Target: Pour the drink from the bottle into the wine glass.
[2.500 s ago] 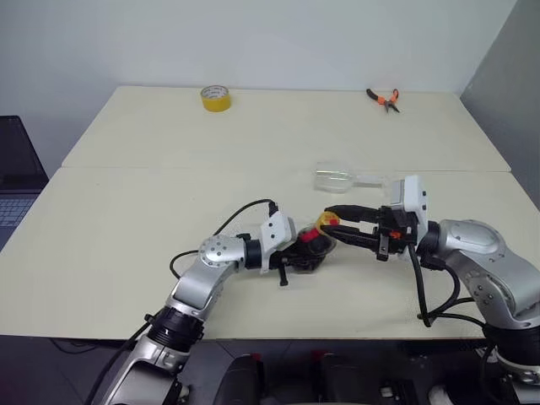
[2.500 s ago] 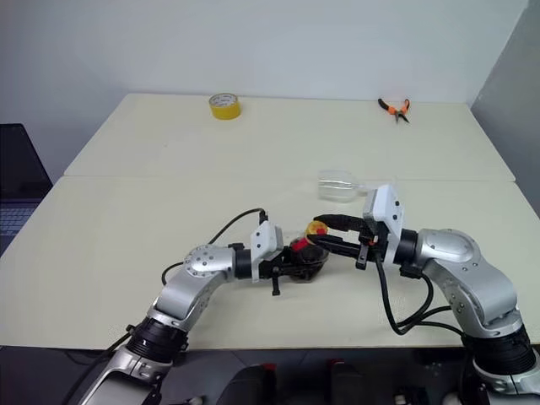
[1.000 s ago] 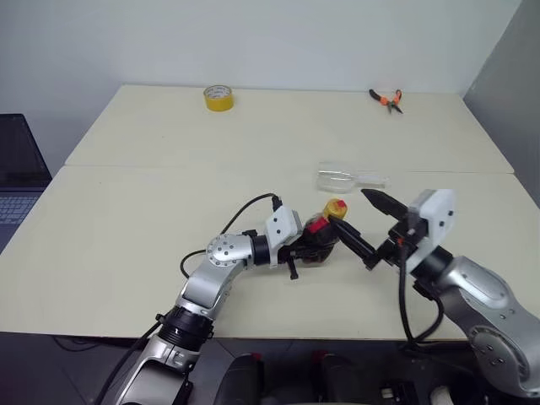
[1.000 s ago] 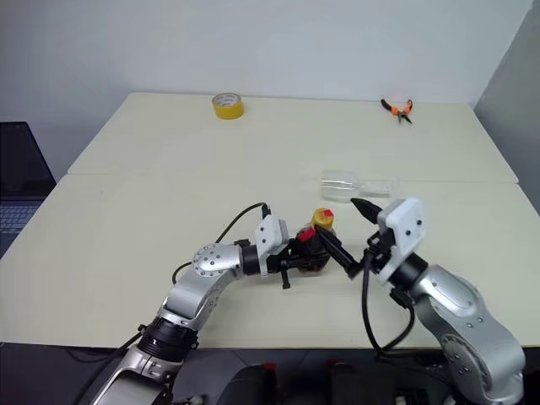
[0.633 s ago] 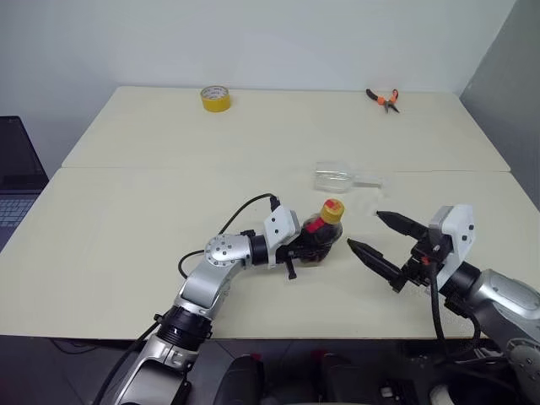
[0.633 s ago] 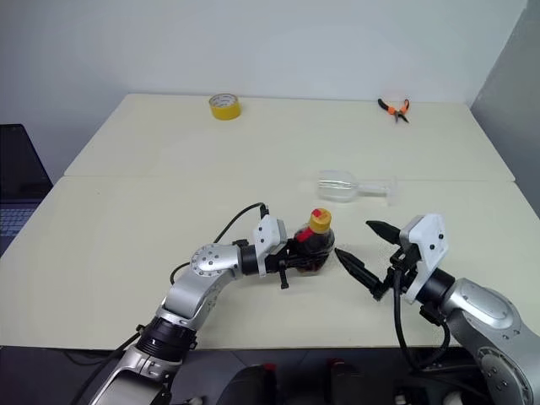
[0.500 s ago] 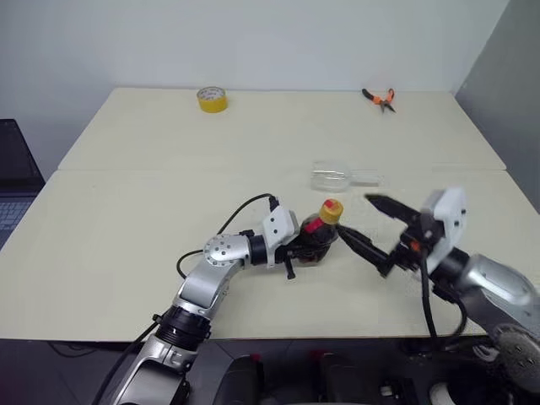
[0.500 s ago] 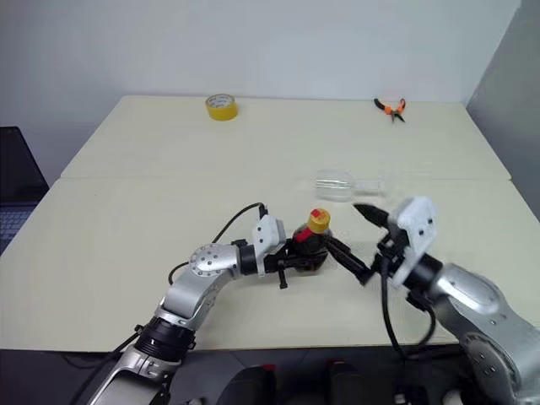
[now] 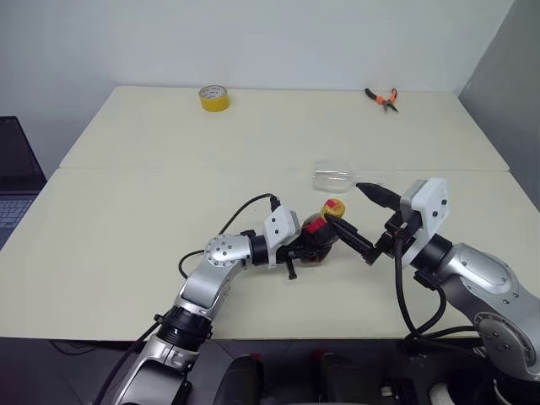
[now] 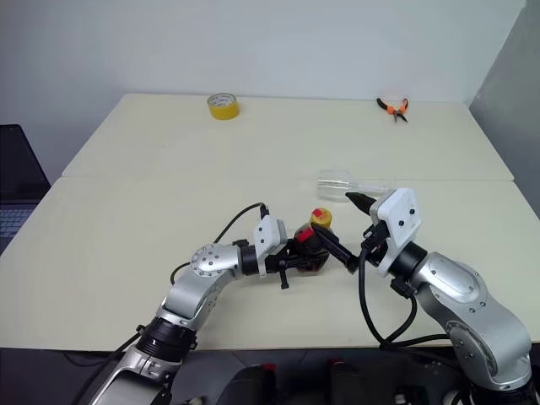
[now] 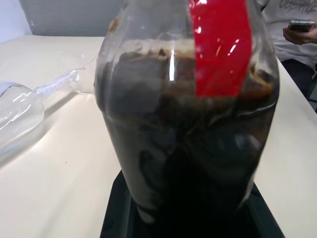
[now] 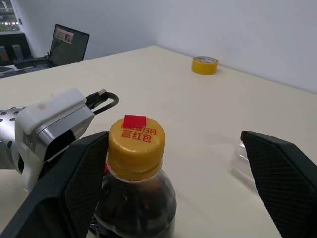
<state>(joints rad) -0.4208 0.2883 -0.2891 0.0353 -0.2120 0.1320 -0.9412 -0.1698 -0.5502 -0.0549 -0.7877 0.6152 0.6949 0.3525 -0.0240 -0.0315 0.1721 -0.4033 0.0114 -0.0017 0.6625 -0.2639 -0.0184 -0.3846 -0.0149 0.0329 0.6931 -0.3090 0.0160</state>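
We see the bottle (image 9: pixel 321 236) just below the middle of the head view, standing on the cream table (image 9: pixel 126 245) with its yellow cap (image 12: pixel 136 140) still screwed on and a small red sticker on top of it. The drink (image 11: pixel 198 163) inside is nearly black and fills the round body up to the red label on the neck. Our left gripper (image 9: pixel 305 247) comes in from the left and is clamped on the lower body of the bottle, its fingers pressed to the plastic on both sides. Our right gripper (image 9: pixel 364 221) sits just right of the bottle with its two black fingers spread wide apart, one fingertip close beside the cap and the other farther back toward the glass; it holds nothing, and in its wrist view the cap stands between the two fingers without touching either. The wine glass (image 9: pixel 337 178) lies on its side on the table a little above and to the right of the bottle, bowl to the left and stem pointing right, apart from both grippers. Farther out, a yellow tape roll (image 9: pixel 214 98) rests near the top left of the table, orange-handled pliers (image 9: pixel 382 99) near the top right, and a laptop (image 9: pixel 17 177) shows at the left edge of the frame.
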